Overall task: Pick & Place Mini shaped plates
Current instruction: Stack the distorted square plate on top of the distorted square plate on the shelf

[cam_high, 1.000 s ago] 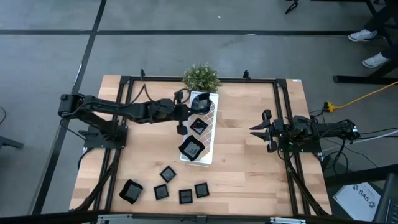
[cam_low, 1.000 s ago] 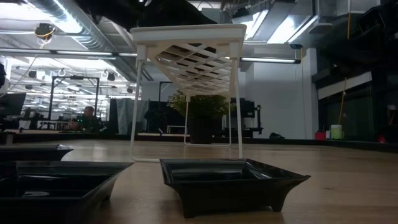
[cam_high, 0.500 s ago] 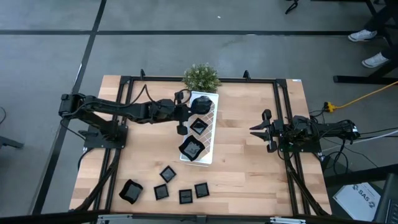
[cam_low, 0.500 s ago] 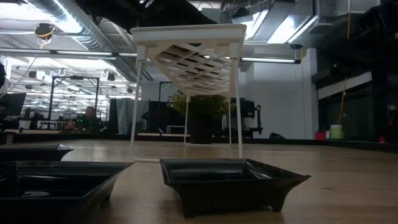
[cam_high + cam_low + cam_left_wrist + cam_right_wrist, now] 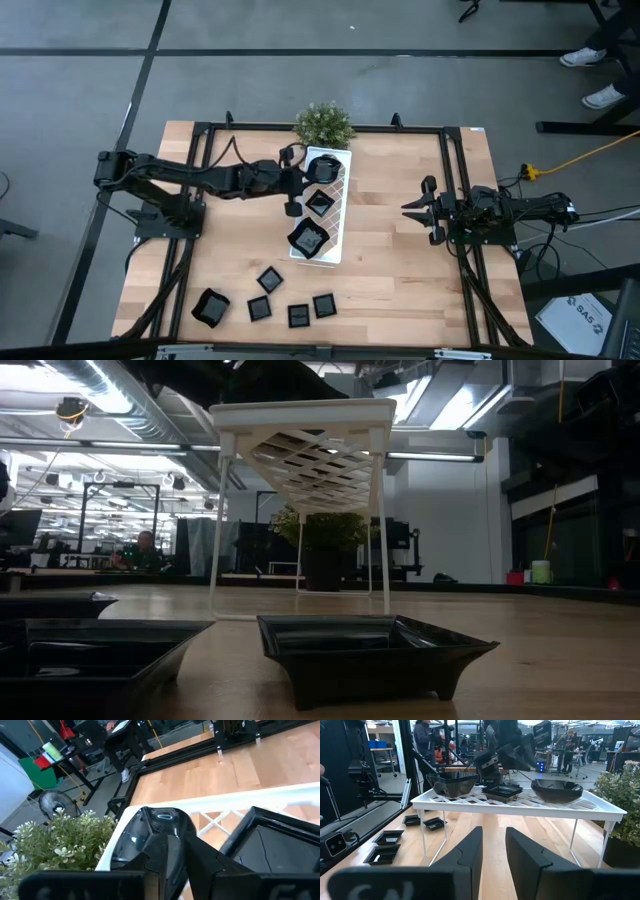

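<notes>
Left tool (image 5: 297, 178) beside round plate (image 5: 322, 165).

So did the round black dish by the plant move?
No. The round dish now rests on the white tray end nearest the plant; a second ago it was already at that spot.

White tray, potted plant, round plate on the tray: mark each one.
white tray (image 5: 341, 186), high view, bare lattice near its right edge
potted plant (image 5: 323, 123), high view, middle of foliage
round plate (image 5: 323, 166), high view, its centre

Glossy black plates (image 5: 309, 238); white lattice tray (image 5: 343, 190).
</notes>
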